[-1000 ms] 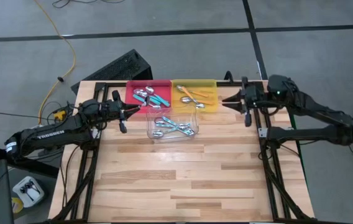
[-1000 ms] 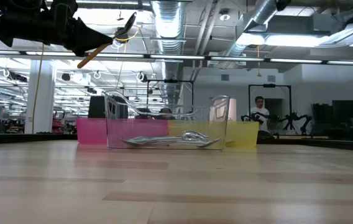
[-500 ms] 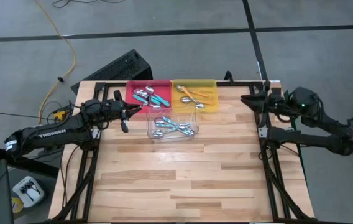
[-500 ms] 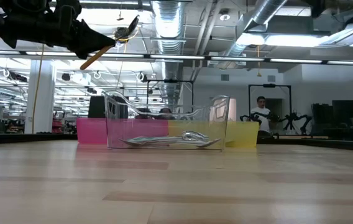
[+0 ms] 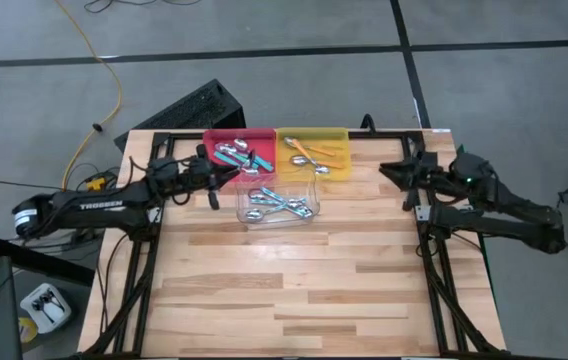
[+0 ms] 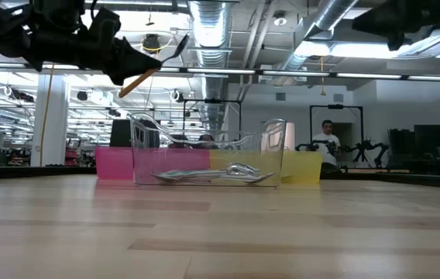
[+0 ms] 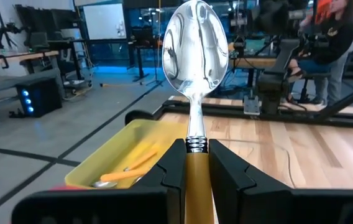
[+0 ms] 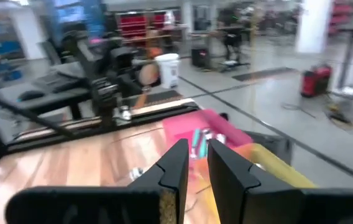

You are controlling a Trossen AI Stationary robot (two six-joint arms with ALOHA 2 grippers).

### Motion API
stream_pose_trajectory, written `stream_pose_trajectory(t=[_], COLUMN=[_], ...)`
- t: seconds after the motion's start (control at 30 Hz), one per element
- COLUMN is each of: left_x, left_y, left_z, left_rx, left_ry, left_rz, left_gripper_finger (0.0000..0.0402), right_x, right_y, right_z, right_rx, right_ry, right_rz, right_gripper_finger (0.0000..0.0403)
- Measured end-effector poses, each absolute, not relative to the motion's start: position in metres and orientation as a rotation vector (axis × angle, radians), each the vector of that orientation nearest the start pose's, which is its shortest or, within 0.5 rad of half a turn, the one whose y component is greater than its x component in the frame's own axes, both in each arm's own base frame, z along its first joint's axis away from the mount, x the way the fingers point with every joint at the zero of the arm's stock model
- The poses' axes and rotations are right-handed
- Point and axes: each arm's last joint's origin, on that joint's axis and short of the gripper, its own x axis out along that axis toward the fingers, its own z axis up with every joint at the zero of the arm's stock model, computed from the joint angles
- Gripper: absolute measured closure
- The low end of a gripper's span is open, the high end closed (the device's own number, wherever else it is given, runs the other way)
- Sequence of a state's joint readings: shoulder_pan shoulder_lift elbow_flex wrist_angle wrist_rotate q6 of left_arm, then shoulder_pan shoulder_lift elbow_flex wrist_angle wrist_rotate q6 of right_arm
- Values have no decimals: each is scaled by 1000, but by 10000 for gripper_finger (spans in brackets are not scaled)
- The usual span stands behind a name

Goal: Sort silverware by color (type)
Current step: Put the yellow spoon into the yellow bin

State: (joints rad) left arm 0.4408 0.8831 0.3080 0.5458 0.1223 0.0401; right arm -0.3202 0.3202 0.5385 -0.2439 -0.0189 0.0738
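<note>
Left wrist view shows the left hand (image 7: 195,171) pinching an orange-handled spoon (image 7: 196,68) by its slim, slippery handle, light and stiff, bowl toward twelve o'clock.

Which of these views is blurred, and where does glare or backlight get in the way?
Right wrist view: the whole picture is smeared, the red tray only a soft patch. Left wrist view: sharp, with room reflections across the orange-handled spoon. Low view: bright ceiling lights leave the left gripper a dark silhouette. High view: even, no glare.

L pincer (image 5: 226,180) clamped, R pincer (image 5: 388,169) empty, narrow gap
</note>
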Motion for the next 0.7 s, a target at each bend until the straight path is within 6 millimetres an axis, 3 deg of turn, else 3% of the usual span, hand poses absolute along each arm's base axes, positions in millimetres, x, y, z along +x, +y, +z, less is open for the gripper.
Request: stream_pose_trajectory(t=[0.5,0.7], left_x=[198,212], left_y=[89,95], left_z=[233,229], left_rx=[-4,-6], left_ry=[13,-1], left_rz=[301,287], left_gripper_finger=[373,373], right_x=[98,102], right_y=[-28,-28], right_z=[248,234], right_rx=[110,118], right_ry=[-78,-135], right_rz=[-233,-191], right_gripper_finger=[316,316])
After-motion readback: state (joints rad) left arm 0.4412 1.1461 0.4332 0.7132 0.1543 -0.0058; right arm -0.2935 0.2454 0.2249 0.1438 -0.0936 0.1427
